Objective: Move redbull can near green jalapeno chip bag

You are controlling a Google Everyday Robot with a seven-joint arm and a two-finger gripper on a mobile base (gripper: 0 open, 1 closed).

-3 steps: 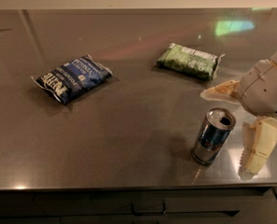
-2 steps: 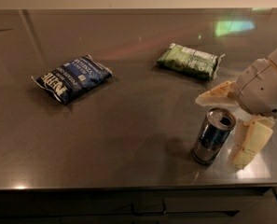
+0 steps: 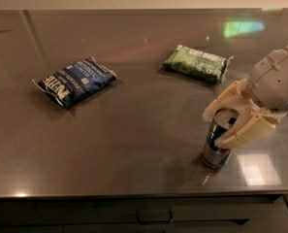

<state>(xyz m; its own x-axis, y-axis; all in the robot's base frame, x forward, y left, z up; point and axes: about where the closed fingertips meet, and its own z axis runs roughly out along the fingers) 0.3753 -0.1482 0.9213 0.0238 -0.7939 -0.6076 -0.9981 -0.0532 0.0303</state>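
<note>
Hugging redbull can (image 3: pixel 215 150), jaws near edge

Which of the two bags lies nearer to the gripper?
The green jalapeno chip bag; the gripper is at the redbull can, front right, while the blue bag lies left.

The gripper (image 3: pixel 214 130), at the top of the redbull can (image 3: pixel 212 153), covered the can's upper right side and part of its rim; whether it clasped the can could not be told. Its arm (image 3: pixel 278 79) was cut off right of the can. Behind the can, the print on the green jalapeno chip bag (image 3: pixel 196 63) was too blurred to read
</note>
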